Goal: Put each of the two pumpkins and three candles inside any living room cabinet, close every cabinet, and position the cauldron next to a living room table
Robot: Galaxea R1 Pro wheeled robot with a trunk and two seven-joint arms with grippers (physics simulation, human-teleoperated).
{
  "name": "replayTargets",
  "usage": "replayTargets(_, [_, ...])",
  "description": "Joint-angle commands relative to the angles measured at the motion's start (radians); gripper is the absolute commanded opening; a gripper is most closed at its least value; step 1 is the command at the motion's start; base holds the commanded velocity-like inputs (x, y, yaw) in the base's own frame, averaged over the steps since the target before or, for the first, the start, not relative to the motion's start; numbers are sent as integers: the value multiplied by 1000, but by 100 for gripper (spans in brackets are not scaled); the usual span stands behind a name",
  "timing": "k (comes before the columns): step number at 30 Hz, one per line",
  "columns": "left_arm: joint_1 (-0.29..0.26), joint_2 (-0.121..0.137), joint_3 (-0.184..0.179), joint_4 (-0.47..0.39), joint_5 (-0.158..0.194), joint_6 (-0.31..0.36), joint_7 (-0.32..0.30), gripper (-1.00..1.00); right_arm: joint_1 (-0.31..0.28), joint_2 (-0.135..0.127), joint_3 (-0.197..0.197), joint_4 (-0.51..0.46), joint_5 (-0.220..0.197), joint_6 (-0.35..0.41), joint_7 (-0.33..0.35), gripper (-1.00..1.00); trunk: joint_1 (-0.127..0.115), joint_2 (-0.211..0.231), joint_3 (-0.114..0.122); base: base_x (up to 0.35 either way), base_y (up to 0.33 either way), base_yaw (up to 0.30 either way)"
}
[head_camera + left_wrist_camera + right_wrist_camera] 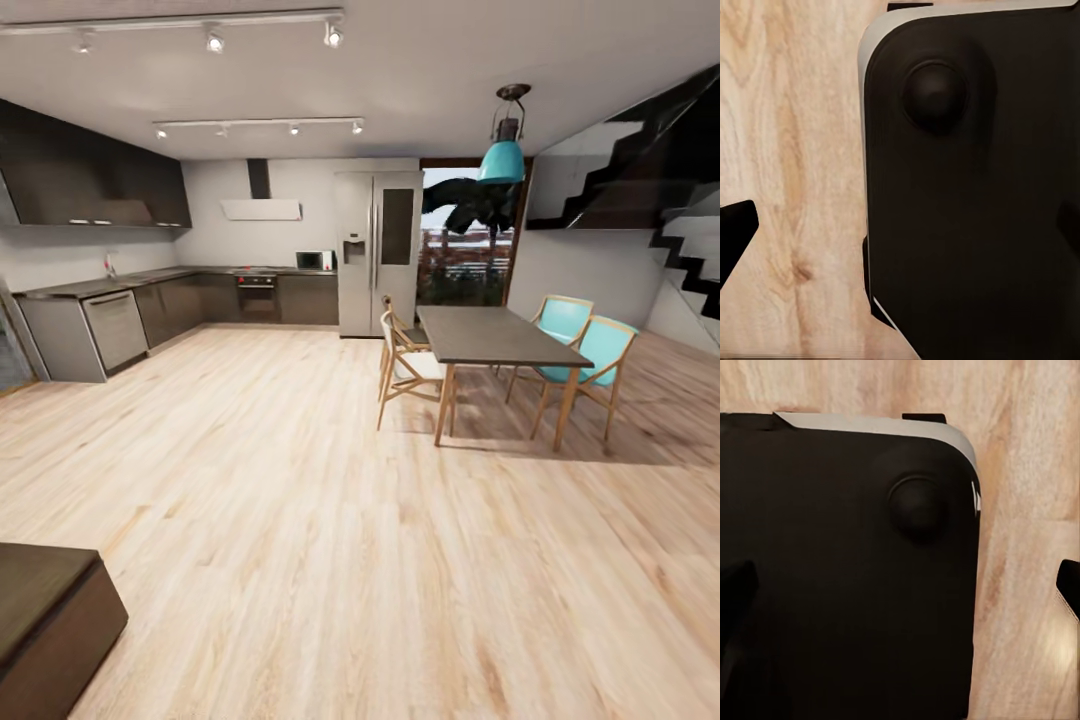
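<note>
One dark dining surface [497, 336] stands on the wood floor [330, 520]; around it we count four chairs [405, 365]. Beyond it, a fridge [378, 250]. Each tool's state we cannot tell; no task things appear.

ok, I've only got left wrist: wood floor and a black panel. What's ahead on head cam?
Observer: An open kitchen and dining room. There's a tall dark dining table with teal chairs ahead to the right, and a steel fridge behind it.
Operator: Anything close to us?
Observer: The corner of a low dark-brown furniture piece at the bottom left of the head view. I can't tell what it is from here.
</note>
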Motion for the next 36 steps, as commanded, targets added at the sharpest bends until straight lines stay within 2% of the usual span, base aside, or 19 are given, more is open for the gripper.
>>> replayTargets(1, [1, 0, -1, -2, 0, 1, 0, 100, -1, 0, 0, 1, 0, -4, 0, 100, 0, 0, -1, 0, 0, 274])
replayTargets(18, [1, 0, 1, -2, 0, 1, 0, 100, -1, 0, 5, 1, 6, -8, 0, 100, 0, 0, -1, 0, 0, 274])
replayTargets(36, [1, 0, -1, -2, 0, 1, 0, 100, -1, 2, 6, 1, 8, -50, -1, 100, 0, 0, -1, 0, 0, 274])
